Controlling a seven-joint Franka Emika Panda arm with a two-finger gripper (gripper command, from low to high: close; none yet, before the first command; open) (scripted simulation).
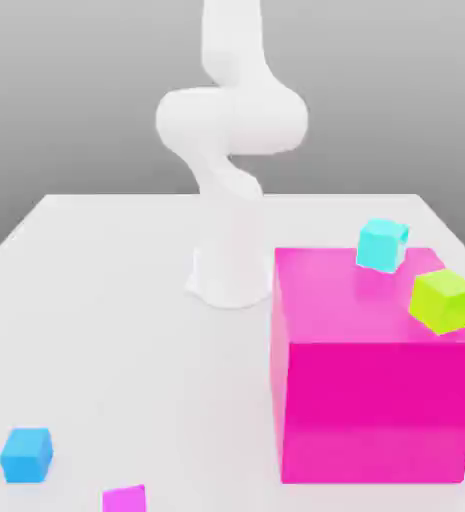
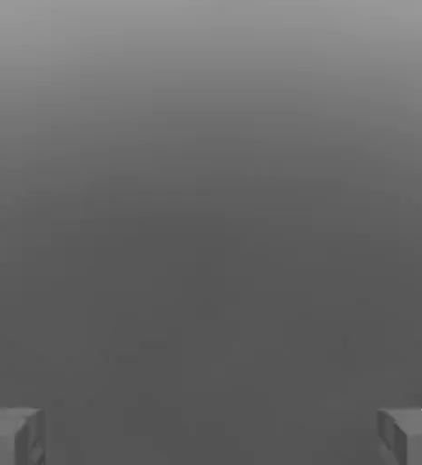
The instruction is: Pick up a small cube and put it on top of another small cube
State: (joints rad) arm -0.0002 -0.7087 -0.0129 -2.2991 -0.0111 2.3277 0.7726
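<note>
Exterior view: a white worktop (image 1: 96, 330) is being occupied by the white arm (image 1: 231, 150), whose base is being shown near the middle. A large magenta block (image 1: 376, 400) is being displayed at the exterior view's right, just beside the base. Two small cubes are being carried on its top face: a cyan cube (image 1: 381, 245) toward the back and a lime-green cube (image 1: 443, 300) nearer the front right edge, both tilted and apart from each other. A small blue cube (image 1: 26, 454) is being shown on the worktop at the front left, with a small magenta cube (image 1: 124, 498) near it at the picture's lower edge. Hand view: the hand (image 2: 211, 436) is being held spread wide with nothing between its fingers (image 2: 10, 436), against a plain grey backdrop.
</note>
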